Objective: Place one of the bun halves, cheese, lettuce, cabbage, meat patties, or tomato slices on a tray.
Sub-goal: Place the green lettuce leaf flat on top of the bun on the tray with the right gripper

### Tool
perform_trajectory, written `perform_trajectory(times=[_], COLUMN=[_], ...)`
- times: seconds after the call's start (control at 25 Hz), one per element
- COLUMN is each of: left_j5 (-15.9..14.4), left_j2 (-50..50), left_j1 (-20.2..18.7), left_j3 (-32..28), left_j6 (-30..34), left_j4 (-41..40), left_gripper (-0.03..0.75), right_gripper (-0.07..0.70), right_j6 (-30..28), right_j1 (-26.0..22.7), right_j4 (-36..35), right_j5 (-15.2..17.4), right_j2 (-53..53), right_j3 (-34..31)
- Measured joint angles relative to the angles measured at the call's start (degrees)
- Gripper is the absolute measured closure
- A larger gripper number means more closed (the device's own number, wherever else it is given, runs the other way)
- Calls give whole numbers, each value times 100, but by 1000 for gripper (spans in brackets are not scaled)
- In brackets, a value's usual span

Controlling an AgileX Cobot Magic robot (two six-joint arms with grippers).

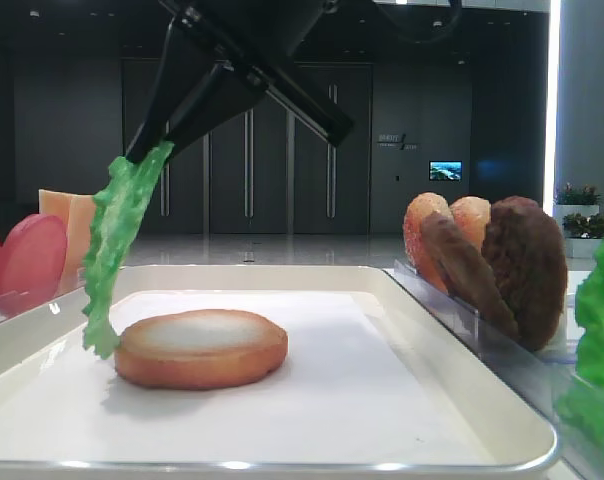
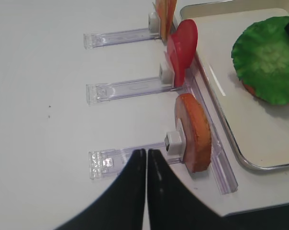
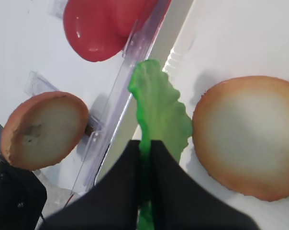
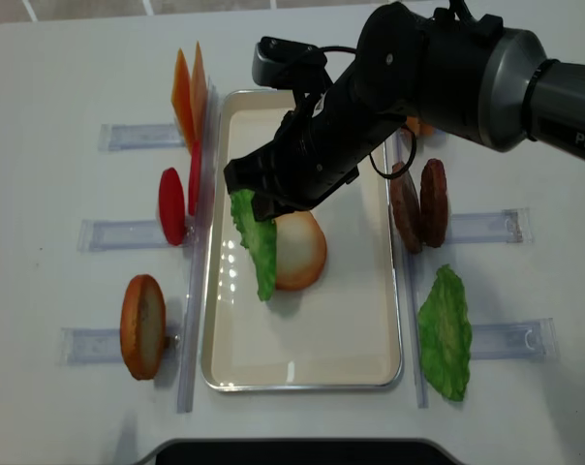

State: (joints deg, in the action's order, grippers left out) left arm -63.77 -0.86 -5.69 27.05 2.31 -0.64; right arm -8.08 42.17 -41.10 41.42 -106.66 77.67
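Note:
My right gripper [image 3: 145,143] is shut on the top edge of a frilly green lettuce [image 3: 159,108] leaf. The leaf hangs down over the left side of the tray [image 4: 312,358]. In the top view the right gripper [image 4: 246,194] has reached across the middle, and the lettuce [image 4: 257,244] hangs beside a bun half [image 4: 302,250] that lies flat on the tray. From the low view the lettuce [image 1: 122,250] has its lower tip next to that bun half [image 1: 202,348]. My left gripper [image 2: 147,152] is shut and empty, over the table near a bun half [image 2: 194,132] that stands in a holder.
Left of the tray, clear holders carry the cheese [image 4: 186,92], the tomato slices [image 4: 173,203] and an upright bun half [image 4: 142,325]. On the right stand the meat patties [image 4: 418,203] and another lettuce leaf [image 4: 446,334]. The tray's raised rim [image 1: 282,465] runs along its edges.

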Motion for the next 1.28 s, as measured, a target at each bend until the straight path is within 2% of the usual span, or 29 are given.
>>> perform_trajectory(times=[0.48, 0.84, 1.28], left_j5=[0, 0, 0], left_j2=[0, 0, 0], left_j1=[0, 0, 0], left_j3=[0, 0, 0], left_j6=[6, 6, 6], left_j4=[0, 0, 0], left_gripper=[716, 716, 716], right_gripper=[610, 610, 610], right_j6=[-158, -178, -233], right_j1=[0, 0, 0], right_j4=[119, -90, -105], right_j5=[-29, 309, 265], right_j2=[0, 0, 0], right_j3=[0, 211, 218])
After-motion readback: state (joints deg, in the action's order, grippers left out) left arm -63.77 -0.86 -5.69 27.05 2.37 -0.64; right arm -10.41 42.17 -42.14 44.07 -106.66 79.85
